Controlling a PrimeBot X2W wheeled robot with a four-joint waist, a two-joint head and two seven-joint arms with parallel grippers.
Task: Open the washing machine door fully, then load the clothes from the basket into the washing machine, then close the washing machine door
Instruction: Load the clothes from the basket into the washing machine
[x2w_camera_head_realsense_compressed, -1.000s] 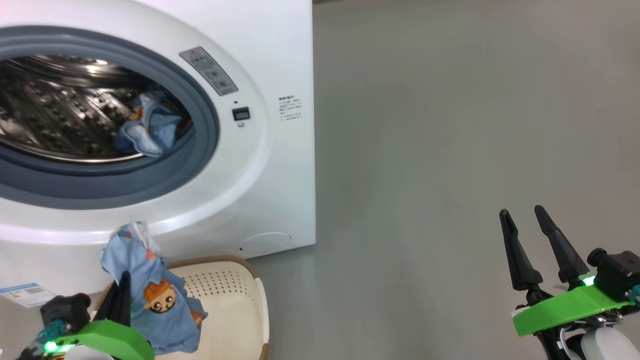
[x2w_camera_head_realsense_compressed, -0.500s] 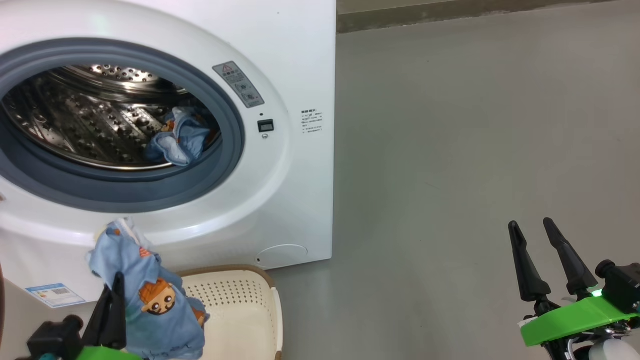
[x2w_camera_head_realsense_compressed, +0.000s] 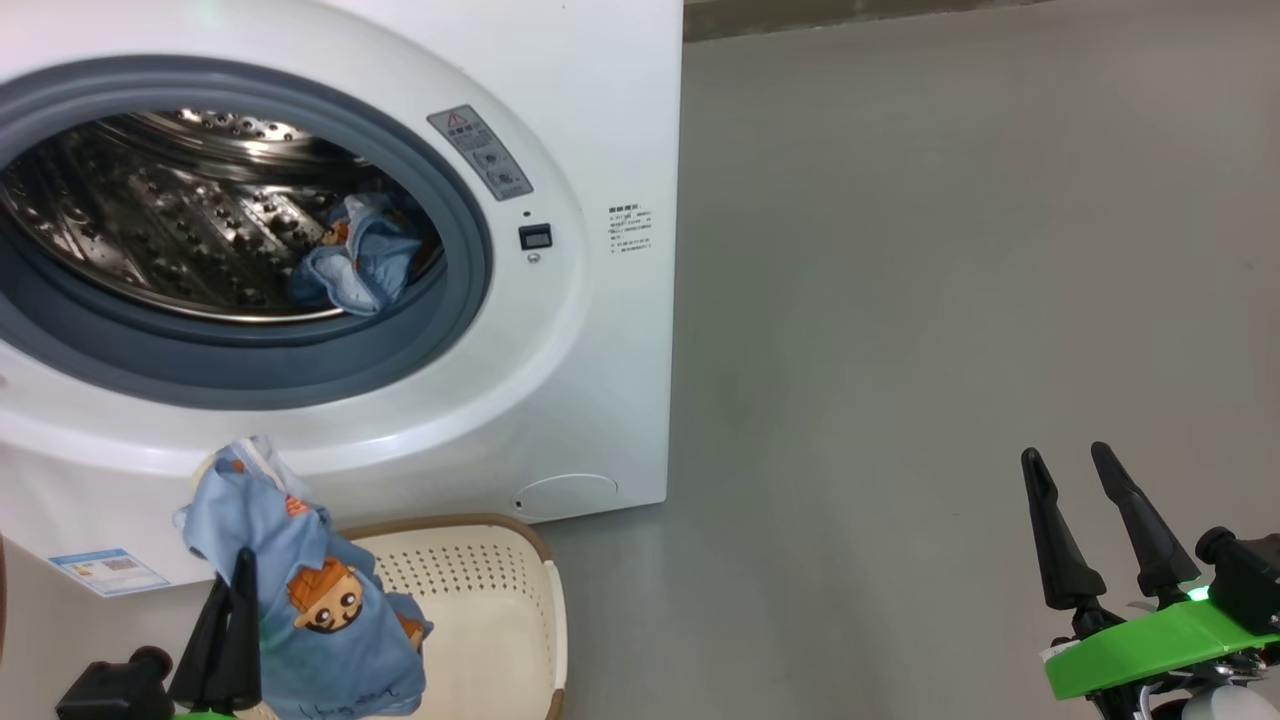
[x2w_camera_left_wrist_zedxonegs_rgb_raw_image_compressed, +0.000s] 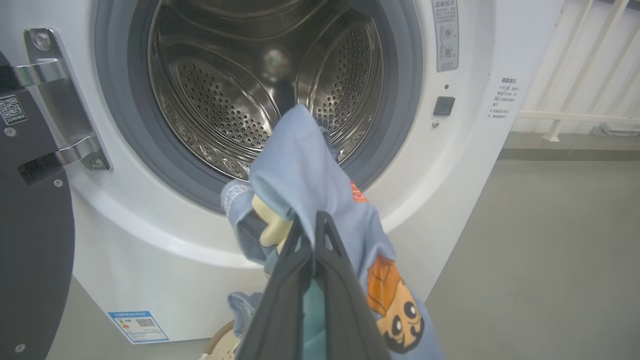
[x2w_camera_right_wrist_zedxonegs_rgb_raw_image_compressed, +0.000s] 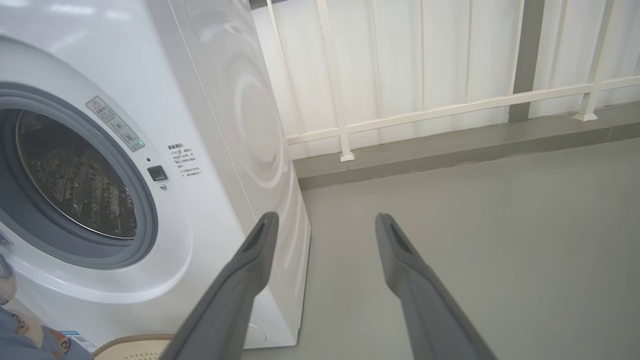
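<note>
Head view | left pincer (x2w_camera_head_realsense_compressed: 243, 570) pinching light-blue garment (x2w_camera_head_realsense_compressed: 320, 610) above basket (x2w_camera_head_realsense_compressed: 500, 600), before washing machine (x2w_camera_head_realsense_compressed: 590, 100) | right pincer (x2w_camera_head_realsense_compressed: 1065, 462) spread, far right

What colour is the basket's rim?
Brown, around the cream basket; head view shows it best.

The washing machine (x2w_camera_head_realsense_compressed: 600, 120) is white with a grey-blue seal (x2w_camera_head_realsense_compressed: 250, 372) and a perforated steel drum (x2w_camera_head_realsense_compressed: 150, 230), the clothes (x2w_camera_head_realsense_compressed: 330, 620) are light blue with orange cartoon prints, and the basket (x2w_camera_head_realsense_compressed: 500, 610) is cream with a brown rim.
</note>
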